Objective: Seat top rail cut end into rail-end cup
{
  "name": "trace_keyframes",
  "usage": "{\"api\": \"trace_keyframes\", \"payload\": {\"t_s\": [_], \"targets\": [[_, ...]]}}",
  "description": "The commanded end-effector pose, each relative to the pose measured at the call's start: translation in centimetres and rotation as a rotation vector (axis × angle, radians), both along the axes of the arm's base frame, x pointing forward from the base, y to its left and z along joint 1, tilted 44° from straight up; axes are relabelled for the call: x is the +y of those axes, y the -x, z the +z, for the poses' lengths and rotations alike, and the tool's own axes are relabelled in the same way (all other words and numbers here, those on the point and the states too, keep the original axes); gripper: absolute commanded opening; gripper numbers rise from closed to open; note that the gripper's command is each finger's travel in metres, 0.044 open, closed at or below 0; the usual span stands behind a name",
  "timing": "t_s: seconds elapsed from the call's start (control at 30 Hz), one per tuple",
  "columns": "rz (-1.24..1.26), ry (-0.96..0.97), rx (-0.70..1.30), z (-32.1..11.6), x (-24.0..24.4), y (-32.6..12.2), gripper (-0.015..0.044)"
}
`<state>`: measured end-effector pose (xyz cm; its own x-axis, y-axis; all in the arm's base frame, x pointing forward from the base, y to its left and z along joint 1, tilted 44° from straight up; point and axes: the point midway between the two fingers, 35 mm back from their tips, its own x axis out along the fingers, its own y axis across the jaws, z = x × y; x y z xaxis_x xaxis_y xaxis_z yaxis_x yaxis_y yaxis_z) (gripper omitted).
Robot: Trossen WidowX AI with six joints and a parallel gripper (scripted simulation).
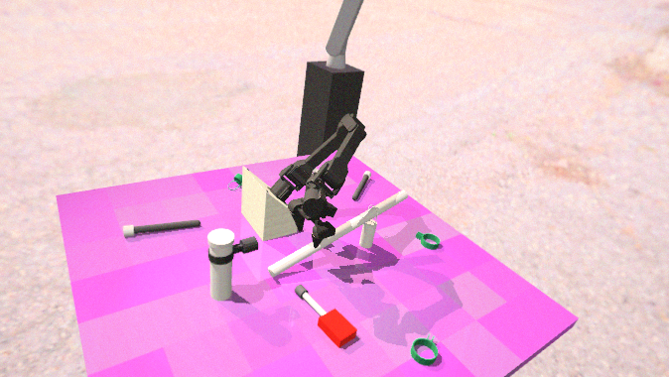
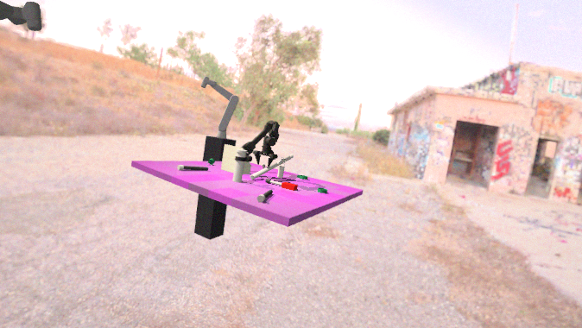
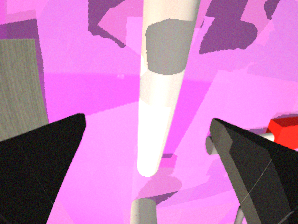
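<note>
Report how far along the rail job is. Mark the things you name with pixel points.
Done: the rail [image 1: 298,257] [image 2: 268,169] [image 3: 154,120] passes through the loop cap on the small post [image 1: 367,235] [image 2: 281,172], and the brace band [image 1: 220,258] sits high on the big post [image 1: 221,283] [image 2: 237,172].
In hand: nothing held; the open gripper [image 1: 323,240] [image 3: 149,121] is over the rail.
Left: grasp, raise and seat the low cut end in the cup [image 1: 249,245], then release and clear the rail.

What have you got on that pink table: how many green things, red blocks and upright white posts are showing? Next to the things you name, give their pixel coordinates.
Green things [image 1: 238,179] [image 1: 430,247] [image 1: 414,353] [image 2: 211,161] [image 2: 302,177] [image 2: 322,190]: 3
Red blocks [image 1: 337,324] [image 2: 288,186] [image 3: 285,133]: 1
Upright white posts [image 1: 221,280] [image 1: 366,237] [image 2: 237,172] [image 2: 281,172]: 2
Total showing: 6
</note>
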<state>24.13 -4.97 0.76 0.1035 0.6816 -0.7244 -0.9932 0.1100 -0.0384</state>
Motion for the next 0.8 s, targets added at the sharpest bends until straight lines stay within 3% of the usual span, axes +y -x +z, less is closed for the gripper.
{"api": "trace_keyframes", "payload": {"t_s": [0.0,0.77], "targets": [[-0.004,-0.008,0.006,-0.5,0.5,0.0,0.044],[-0.005,-0.007,0.006,-3.1,2.8,-0.5,0.044]]}}
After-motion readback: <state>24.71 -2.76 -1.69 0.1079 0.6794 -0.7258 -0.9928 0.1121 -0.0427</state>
